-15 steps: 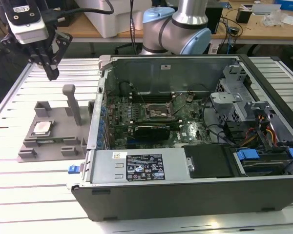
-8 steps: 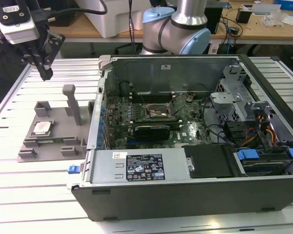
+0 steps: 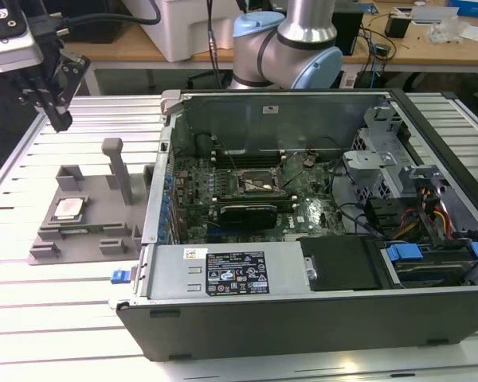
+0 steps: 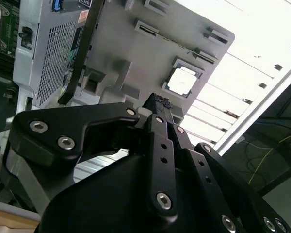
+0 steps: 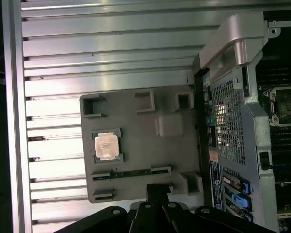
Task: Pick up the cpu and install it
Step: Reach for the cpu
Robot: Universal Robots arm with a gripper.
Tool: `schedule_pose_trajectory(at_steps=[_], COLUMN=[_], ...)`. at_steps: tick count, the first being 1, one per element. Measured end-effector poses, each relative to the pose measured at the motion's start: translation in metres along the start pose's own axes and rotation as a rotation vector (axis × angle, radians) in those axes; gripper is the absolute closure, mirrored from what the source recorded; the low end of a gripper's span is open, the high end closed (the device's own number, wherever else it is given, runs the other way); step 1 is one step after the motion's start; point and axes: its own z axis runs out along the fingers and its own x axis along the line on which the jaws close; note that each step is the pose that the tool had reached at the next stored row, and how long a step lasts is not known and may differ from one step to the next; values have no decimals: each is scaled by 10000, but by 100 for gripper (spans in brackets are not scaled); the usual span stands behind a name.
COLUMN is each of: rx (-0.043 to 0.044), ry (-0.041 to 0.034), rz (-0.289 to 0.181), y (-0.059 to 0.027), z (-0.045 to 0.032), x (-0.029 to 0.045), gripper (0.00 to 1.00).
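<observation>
Sitting flat: small square silver-topped cpu [image 3: 68, 208], in a recess of the grey plastic holder tray [image 3: 95, 216] on the slatted metal tabletop [image 3: 56, 294], at the exterior view's left of the open black computer case [image 3: 319, 318]. Black claw [image 3: 61, 122] hangs above, well apart, fingers together, empty. Cpu lies below it, nearer the camera. Square, no long axis. Count: one cpu, one tray, one case, one claw.

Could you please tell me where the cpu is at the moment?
The cpu sits in a square pocket of the gray tray, at the exterior view's left, beside the open computer case.
</observation>
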Motion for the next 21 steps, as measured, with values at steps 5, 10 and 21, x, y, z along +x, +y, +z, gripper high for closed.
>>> schedule_pose_trajectory(at_steps=[5,10,21], rx=[0,0,0], ry=[-1,-1,0], rz=[0,0,0], y=[-15,-29,-42], z=[-5,-10,-14], x=[206,385,567], gripper=[89,89,89])
